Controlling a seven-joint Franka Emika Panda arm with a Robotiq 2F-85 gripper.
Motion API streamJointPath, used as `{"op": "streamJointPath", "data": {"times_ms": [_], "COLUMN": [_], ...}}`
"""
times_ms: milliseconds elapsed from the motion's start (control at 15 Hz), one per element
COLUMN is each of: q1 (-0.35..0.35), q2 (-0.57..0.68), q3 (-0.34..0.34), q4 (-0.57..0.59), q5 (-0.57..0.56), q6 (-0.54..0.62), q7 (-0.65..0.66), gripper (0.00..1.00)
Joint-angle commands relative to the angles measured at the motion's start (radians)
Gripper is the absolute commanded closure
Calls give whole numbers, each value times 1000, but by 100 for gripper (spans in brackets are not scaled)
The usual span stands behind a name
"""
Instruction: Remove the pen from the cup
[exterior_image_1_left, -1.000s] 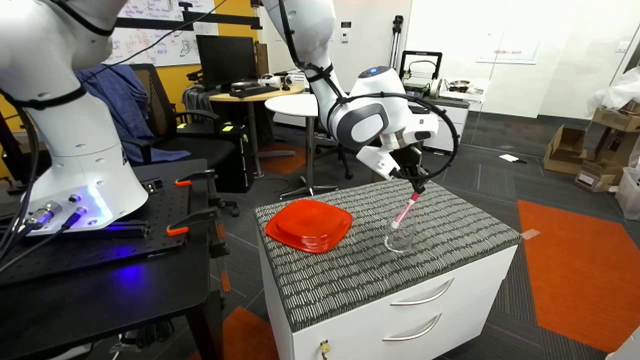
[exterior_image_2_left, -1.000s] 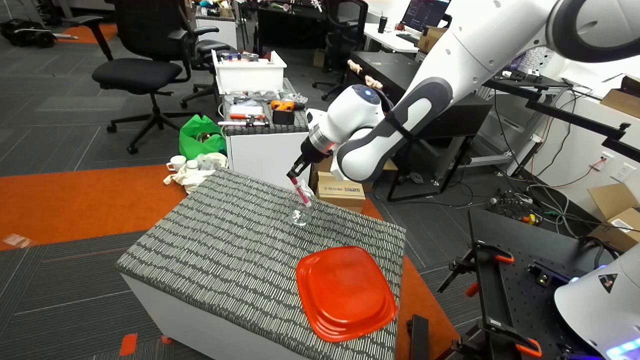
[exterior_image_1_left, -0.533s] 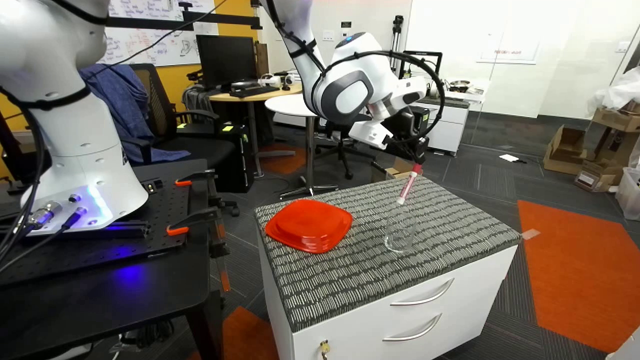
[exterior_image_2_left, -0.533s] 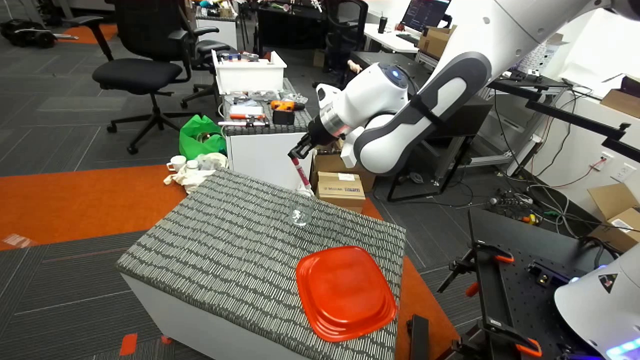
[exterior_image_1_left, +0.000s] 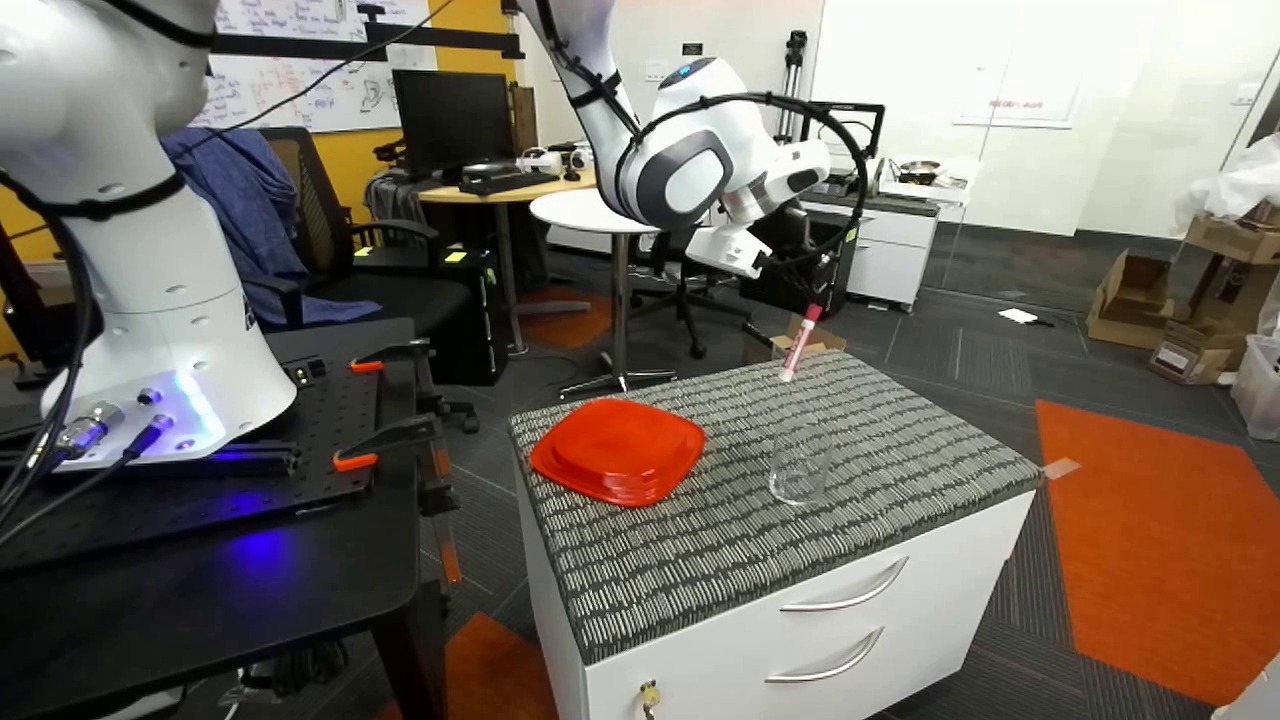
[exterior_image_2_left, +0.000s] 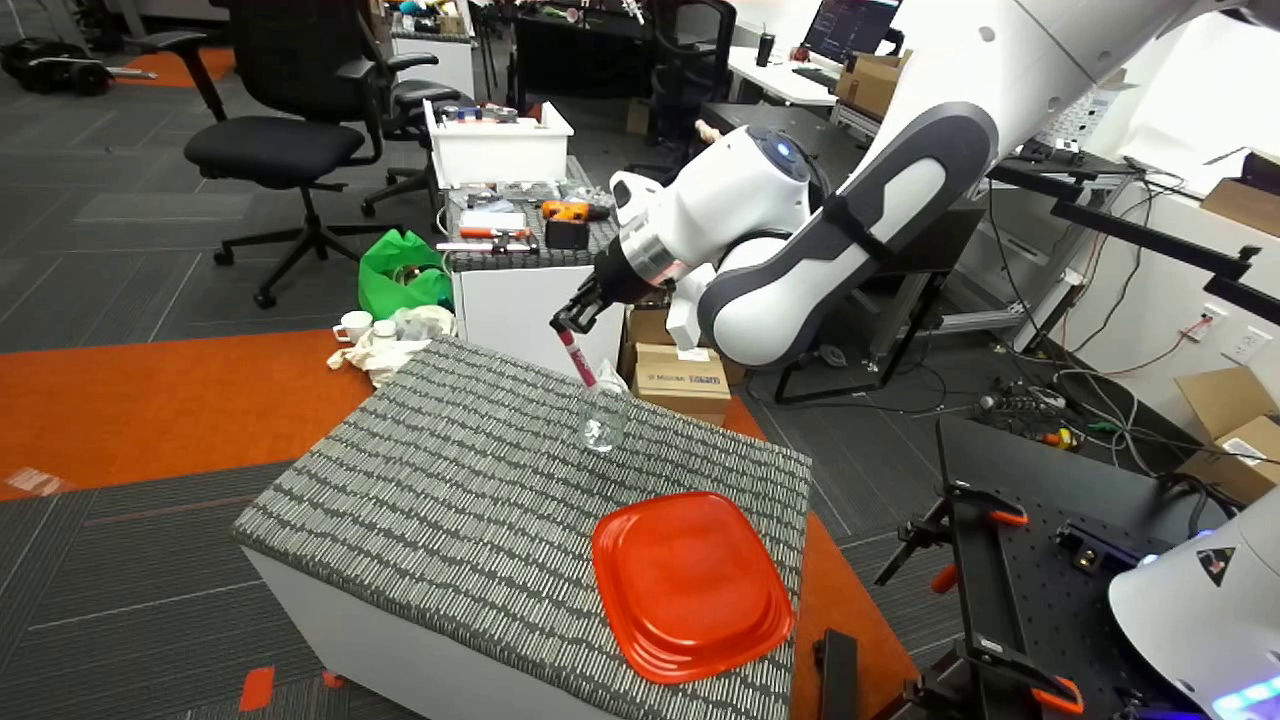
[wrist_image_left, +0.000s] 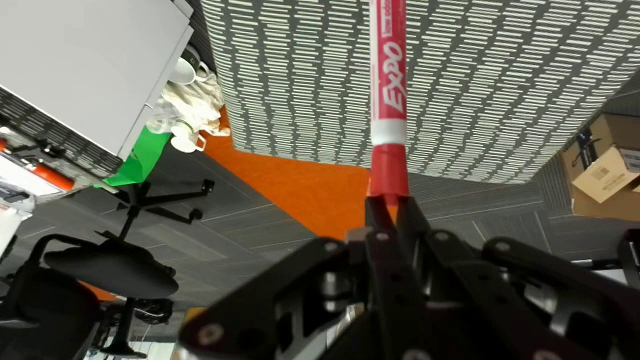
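Note:
The pen is a red and white marker with a red cap. It shows in both exterior views and large in the wrist view. My gripper is shut on its capped end, also in the wrist view, and the pen hangs slightly tilted with its free end down. The clear cup stands upright on the patterned cabinet top, also in an exterior view. The pen's lower end is above and apart from the cup's rim. The cup does not show in the wrist view.
An orange-red dish lies on the cabinet top, also in an exterior view. Cardboard boxes stand on the floor beyond the cabinet edge. A second cabinet with tools on it stands nearby.
The pen stood inside the cup a second ago. My gripper has lifted it out above the rim, then shifted sideways with it. The cup and the dish have not moved.

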Motion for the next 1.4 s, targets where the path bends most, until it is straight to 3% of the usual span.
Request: {"op": "streamJointPath", "data": {"times_ms": [0,267,533,867,1267,1333], "q1": [-13,-38,-34,-58,-16,-9], "q2": [27,72,125,184,242,250], "q3": [53,113,122,182,167,162], "q4": [35,90,189,307,419,433], "q5": [1,1,26,54,59,57], "q6": [-44,-140,-301,-487,-615,-629], "q7": [0,-12,-21,-86,-111,-109], "gripper": [98,98,98,98,98,66]}}
